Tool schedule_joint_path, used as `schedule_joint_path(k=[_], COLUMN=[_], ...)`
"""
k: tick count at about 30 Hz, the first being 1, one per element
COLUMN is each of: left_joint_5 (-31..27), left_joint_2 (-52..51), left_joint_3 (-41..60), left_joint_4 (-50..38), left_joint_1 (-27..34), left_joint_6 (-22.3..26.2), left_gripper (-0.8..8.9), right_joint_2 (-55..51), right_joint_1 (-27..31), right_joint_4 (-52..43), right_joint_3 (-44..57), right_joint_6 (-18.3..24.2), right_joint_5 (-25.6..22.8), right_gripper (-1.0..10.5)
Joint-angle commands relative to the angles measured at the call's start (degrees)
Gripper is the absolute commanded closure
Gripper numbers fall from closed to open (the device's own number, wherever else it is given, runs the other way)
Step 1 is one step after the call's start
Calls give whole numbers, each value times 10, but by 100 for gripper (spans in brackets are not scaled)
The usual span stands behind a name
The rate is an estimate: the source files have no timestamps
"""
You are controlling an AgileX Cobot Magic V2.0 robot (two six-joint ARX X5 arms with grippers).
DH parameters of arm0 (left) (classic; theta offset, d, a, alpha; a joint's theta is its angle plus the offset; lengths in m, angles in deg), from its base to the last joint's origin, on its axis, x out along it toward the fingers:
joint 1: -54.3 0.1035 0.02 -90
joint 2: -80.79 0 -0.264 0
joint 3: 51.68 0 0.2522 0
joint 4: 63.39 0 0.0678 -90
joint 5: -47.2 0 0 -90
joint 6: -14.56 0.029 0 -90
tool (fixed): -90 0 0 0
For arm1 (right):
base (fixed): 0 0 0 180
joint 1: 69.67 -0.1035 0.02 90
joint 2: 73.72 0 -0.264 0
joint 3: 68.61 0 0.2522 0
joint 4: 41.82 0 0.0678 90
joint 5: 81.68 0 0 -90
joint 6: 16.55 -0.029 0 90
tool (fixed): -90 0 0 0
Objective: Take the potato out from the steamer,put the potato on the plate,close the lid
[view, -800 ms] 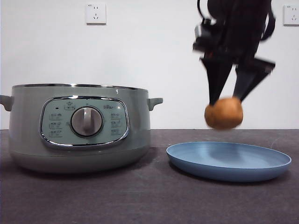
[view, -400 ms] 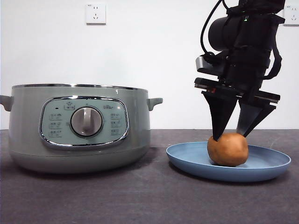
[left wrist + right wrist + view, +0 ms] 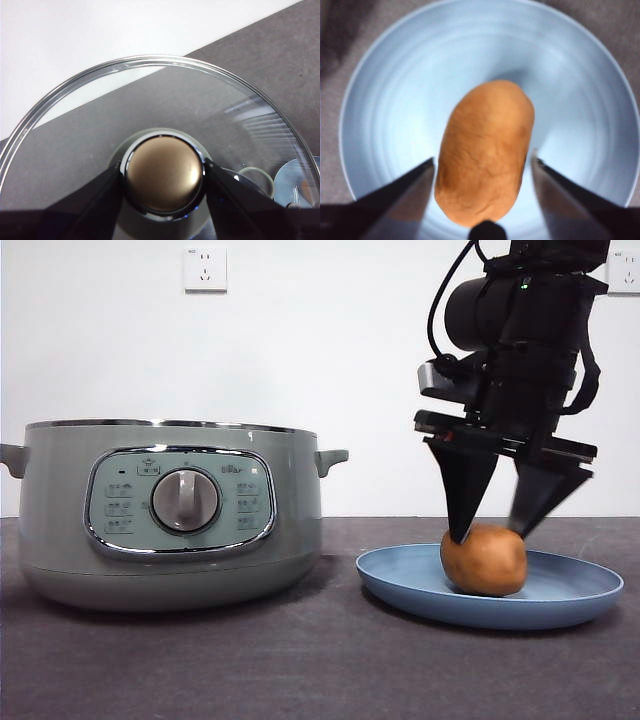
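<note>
The potato (image 3: 485,155) has a dull, matt orange-brown skin with fine wrinkly veins, no shine at all. The plate (image 3: 570,602) looks like matt blue plastic or glazed ware (can't tell which), with faint concentric rings on its smooth face. The steamer (image 3: 60,530) is a satiny sage-green shell, chrome band round its control panel (image 3: 180,502) and a steel-looking rim on top. The lid (image 3: 65,150) is clear glass with a glossy metal edge, and its knob (image 3: 164,173) shows a brushed, bronze-sheened cap. The tabletop (image 3: 300,670) is dark grey and slightly grainy, cloth-like.
</note>
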Motion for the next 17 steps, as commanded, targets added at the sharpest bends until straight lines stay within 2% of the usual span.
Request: schedule_joint_path(k=[1, 6, 11, 17], left_joint_5=[0, 5, 57, 87], left_joint_2=[-4, -4, -4, -4], left_joint_3=[-5, -5, -4, -3], left_joint_4=[27, 27, 27, 27], left_joint_1=[0, 0, 2, 2], left_joint_6=[7, 7, 15, 21], left_gripper=[822, 822, 822, 822], right_joint_2=[-11, -71, -157, -258], right_joint_1=[-1, -1, -1, 0], right_joint_4=[1, 2, 3, 3], right_joint_3=[7, 6, 6, 6], right_joint_6=[-4, -16, -19, -29], right_joint_5=[0, 0, 0, -2], right_gripper=[407, 411, 411, 411])
